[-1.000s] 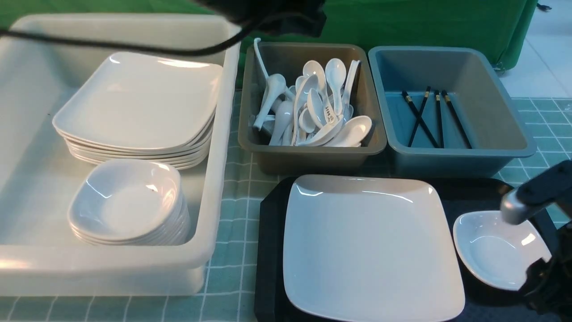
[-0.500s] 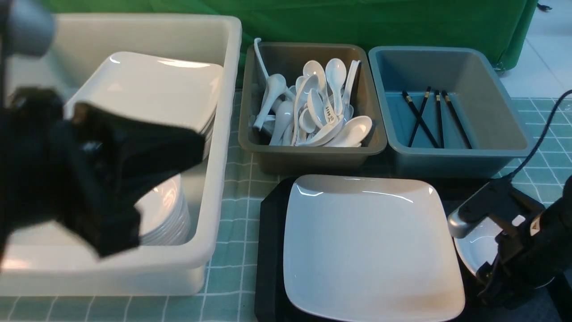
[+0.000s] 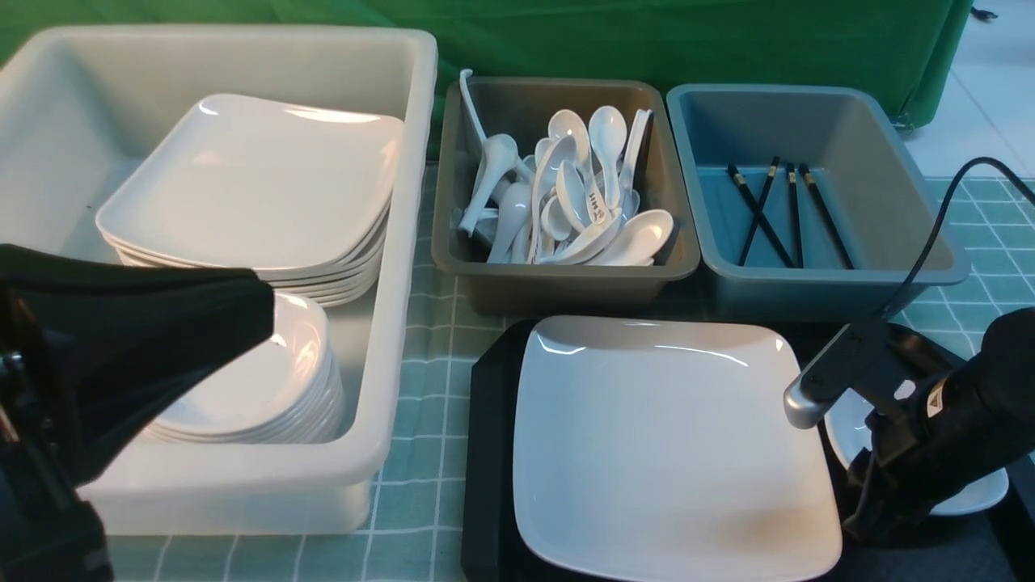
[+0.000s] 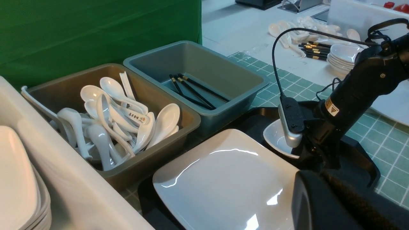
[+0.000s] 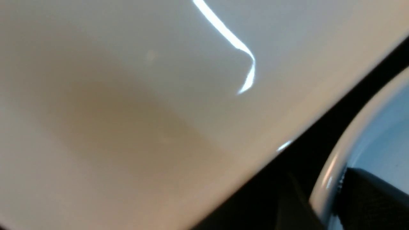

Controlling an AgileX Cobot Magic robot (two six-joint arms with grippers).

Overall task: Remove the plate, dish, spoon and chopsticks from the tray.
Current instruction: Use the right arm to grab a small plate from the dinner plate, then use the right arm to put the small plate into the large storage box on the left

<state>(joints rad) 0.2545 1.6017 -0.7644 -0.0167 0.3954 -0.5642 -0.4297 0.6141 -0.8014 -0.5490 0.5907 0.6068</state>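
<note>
Plate [image 3: 671,453] and dish [image 4: 276,140] look glossy white, tray's [image 3: 485,453] dull black plastic, tubs [image 3: 558,283] are smooth plastic too.

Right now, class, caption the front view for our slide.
Right gripper on rim of small glossy white dish, beside large white square plate on black plastic tray.

Right arm [image 3: 962,404] at the right edge: matte black, silver-grey bar [image 3: 804,402], yellow warning sticker [image 4: 332,110], black cable [image 3: 980,160] looping up, while the left arm [image 3: 121,323] at lower left shows a black wedge.
</note>
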